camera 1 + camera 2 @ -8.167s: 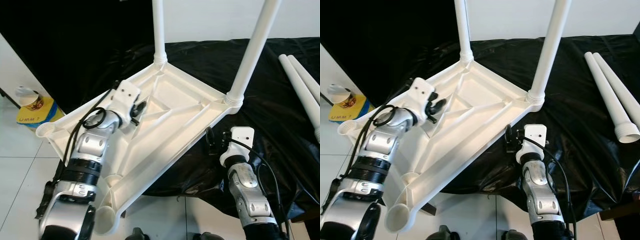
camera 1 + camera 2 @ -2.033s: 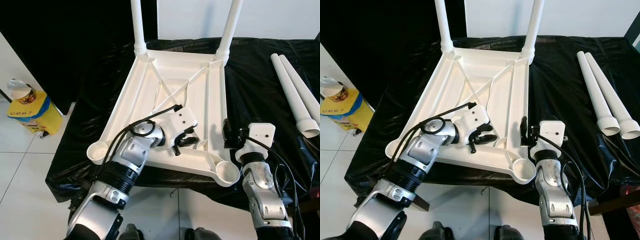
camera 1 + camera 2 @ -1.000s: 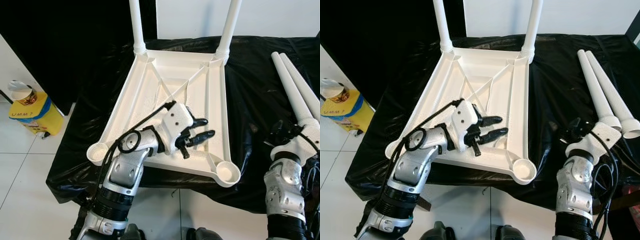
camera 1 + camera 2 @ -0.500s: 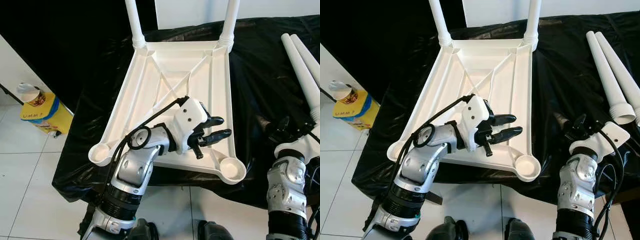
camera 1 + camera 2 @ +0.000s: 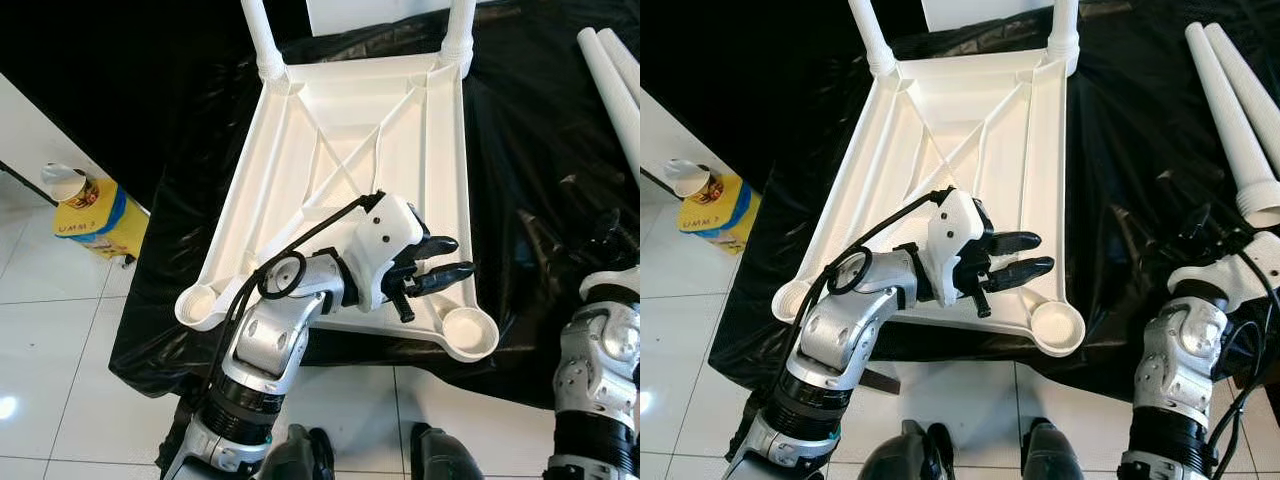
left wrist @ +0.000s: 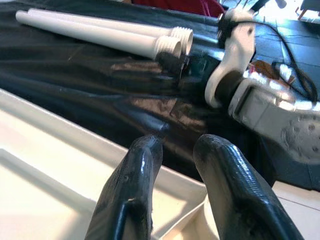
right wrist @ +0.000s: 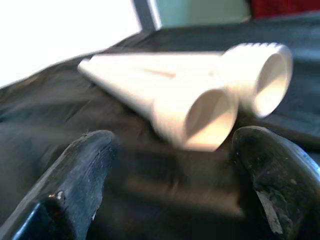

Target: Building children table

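Right gripper point(image 7: 175, 165) gapes at two loose legs point(image 7: 165, 100); left gripper point(image 5: 440, 258) parted over tabletop point(image 5: 340, 130)

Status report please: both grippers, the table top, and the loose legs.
Left gripper open, empty, over table top near its empty corner socket. Right gripper open, facing ends of two loose legs. Two legs already fitted. Nothing in the way.
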Motion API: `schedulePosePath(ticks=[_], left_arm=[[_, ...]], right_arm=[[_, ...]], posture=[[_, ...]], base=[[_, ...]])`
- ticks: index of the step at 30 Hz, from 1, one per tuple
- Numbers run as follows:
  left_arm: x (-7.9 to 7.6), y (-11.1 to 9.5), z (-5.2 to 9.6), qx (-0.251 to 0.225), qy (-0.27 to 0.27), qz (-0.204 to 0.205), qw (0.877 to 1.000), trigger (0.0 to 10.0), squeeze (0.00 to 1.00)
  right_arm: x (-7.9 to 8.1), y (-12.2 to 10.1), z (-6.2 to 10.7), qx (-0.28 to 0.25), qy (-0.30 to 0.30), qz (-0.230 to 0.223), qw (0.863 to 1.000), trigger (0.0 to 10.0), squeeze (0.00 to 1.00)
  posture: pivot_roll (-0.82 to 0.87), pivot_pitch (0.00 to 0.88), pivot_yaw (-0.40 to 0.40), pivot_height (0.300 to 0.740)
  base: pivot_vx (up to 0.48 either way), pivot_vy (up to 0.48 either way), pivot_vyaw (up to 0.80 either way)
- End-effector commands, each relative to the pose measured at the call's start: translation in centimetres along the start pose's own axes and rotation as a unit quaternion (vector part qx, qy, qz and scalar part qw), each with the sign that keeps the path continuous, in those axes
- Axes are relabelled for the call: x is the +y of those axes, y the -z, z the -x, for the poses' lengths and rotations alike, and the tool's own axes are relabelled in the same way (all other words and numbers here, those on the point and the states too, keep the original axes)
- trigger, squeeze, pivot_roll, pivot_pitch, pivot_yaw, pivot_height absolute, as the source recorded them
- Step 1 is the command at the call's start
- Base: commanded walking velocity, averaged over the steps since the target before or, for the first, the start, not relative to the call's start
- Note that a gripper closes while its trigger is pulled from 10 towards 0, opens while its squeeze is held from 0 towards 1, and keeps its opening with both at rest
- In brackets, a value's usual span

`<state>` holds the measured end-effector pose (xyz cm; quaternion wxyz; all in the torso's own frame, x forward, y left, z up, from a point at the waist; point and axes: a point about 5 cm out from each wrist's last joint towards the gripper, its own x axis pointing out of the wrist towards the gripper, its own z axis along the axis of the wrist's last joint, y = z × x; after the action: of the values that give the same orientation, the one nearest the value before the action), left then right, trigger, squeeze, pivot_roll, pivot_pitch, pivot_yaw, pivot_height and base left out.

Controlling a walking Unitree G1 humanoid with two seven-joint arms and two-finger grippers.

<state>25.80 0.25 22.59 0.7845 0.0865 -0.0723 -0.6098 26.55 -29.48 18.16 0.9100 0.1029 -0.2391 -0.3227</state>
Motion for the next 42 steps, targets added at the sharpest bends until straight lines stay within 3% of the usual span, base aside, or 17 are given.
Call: schedulePosePath(ticks=[1, 24, 30, 37, 38, 40, 42], left_arm=[[-0.1, 0.2, 0.2, 0.005, -0.017, 0.007, 1.000, 10.0, 0.00], [0.3, 0.0, 0.7, 0.016, -0.035, 0.010, 0.999, 10.0, 0.00], [0.4, -0.1, 0.7, 0.017, -0.036, 0.009, 0.999, 10.0, 0.00], [0.6, -0.3, 0.6, 0.018, -0.047, 0.003, 0.999, 10.0, 0.00], [0.6, -0.4, 0.6, 0.018, -0.051, 0.002, 0.999, 10.0, 0.00], [0.6, -0.4, 0.6, 0.018, -0.051, 0.002, 0.999, 10.0, 0.00], [0.8, -0.4, 0.7, 0.017, -0.062, 0.001, 0.998, 10.0, 0.00]], right_arm=[[0.0, -0.1, 0.0, -0.010, 0.005, 0.009, 1.000, 10.0, 0.00], [1.3, 0.9, -2.8, 0.036, -0.063, -0.041, 0.996, 10.0, 0.00], [1.6, 1.1, -3.3, 0.044, -0.085, -0.040, 0.995, 10.0, 0.00], [2.3, 1.2, -5.7, 0.064, -0.154, -0.008, 0.986, 10.0, 0.00], [2.5, 1.1, -6.3, 0.068, -0.169, -0.003, 0.983, 4.8, 0.00], [2.5, 1.1, -6.3, 0.068, -0.169, -0.003, 0.983, 4.8, 0.00], [3.0, 0.6, -7.3, 0.065, -0.185, 0.001, 0.981, 0.0, 0.00]], posture=[[0.02, 0.244, 0.172, 0.740], [0.05, 0.261, 0.181, 0.740], [0.05, 0.260, 0.185, 0.740], [0.07, 0.260, 0.182, 0.740], [0.07, 0.259, 0.178, 0.740], [0.07, 0.259, 0.178, 0.740], [0.08, 0.256, 0.169, 0.740]], base=[[0.000, 0.000, 0.00], [0.000, 0.000, 0.00], [0.000, 0.000, 0.00], [0.000, 0.000, 0.00], [0.000, 0.000, 0.00], [0.000, 0.000, 0.00], [0.000, 0.000, 0.00]])
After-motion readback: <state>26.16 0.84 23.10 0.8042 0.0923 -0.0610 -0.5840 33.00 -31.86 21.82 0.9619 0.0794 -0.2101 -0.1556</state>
